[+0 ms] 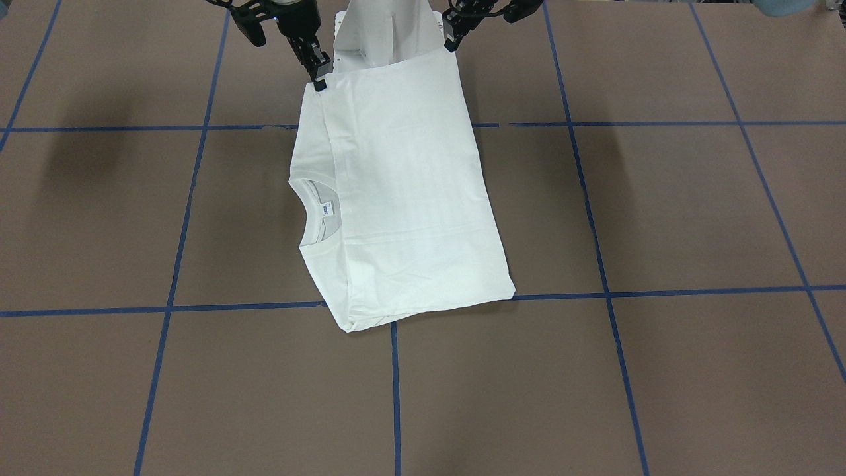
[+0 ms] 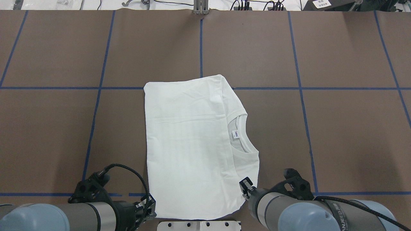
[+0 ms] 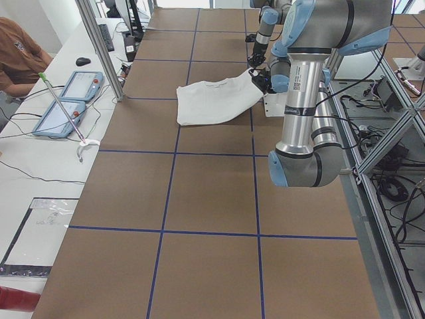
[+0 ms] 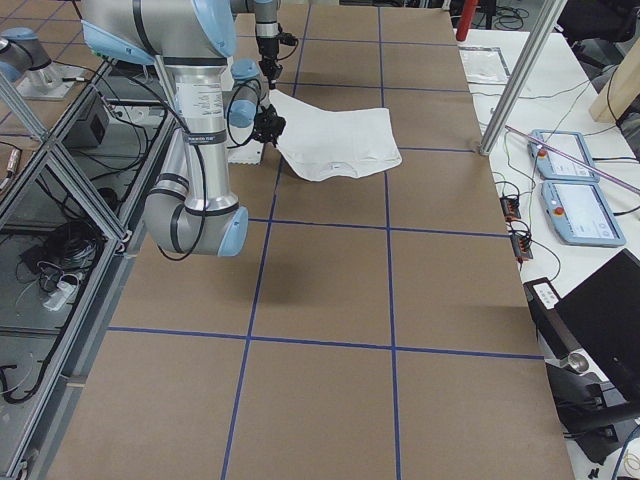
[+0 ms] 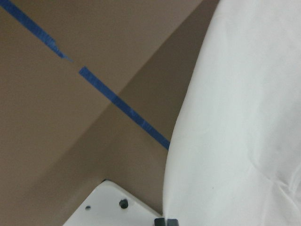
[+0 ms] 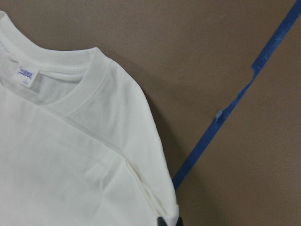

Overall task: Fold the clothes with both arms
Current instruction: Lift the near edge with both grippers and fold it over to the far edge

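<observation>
On brown table (image 1: 667, 211) (blue tape grid (image 1: 396, 396)) | folded T-shirt (image 1: 403, 198) | left fingers (image 1: 450, 45), right fingers (image 1: 320, 83) clamped on its corners

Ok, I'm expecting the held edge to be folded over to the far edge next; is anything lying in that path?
Nothing visible. The left gripper and right gripper pinch the near corners of the white T-shirt; its upper face shows only wrinkles, the collar and the label.
</observation>
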Controlling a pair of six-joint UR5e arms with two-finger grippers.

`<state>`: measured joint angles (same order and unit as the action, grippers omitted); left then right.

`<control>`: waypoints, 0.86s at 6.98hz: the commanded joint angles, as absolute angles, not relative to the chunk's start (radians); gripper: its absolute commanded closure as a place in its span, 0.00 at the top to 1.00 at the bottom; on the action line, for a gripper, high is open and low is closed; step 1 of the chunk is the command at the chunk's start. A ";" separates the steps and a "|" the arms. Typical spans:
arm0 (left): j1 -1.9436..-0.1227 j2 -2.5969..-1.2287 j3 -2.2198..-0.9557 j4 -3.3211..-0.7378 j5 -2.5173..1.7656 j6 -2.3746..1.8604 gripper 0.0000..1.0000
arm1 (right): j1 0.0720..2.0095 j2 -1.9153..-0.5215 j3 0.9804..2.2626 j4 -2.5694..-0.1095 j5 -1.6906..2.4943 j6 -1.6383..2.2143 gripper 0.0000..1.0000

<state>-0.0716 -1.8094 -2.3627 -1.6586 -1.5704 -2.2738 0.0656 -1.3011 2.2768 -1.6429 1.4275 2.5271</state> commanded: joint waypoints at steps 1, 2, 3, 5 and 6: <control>-0.203 -1.872 -2.364 -1.617 -1.594 -2.097 0.00 | 0.225 -1.228 2.271 -1.684 1.567 2.469 0.00; -0.295 -1.893 -2.341 -1.596 -1.606 -1.994 0.00 | 0.327 -1.151 2.211 -1.686 1.625 2.374 0.00; -0.402 -1.920 -2.289 -1.594 -1.667 -1.882 0.00 | 0.424 -1.093 2.121 -1.672 1.690 2.302 0.00; -0.533 -2.000 -2.122 -1.609 -1.675 -1.751 0.00 | 0.547 -0.944 1.894 -1.669 1.741 2.177 0.00; -0.575 -2.015 -2.050 -1.661 -1.675 -1.723 0.00 | 0.584 -0.886 1.770 -1.607 1.771 2.134 0.00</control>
<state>-0.5110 -1.9857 -2.1413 -1.6180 -1.6719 -1.7767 0.5263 -0.9658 1.9198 -1.6564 1.7312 2.1955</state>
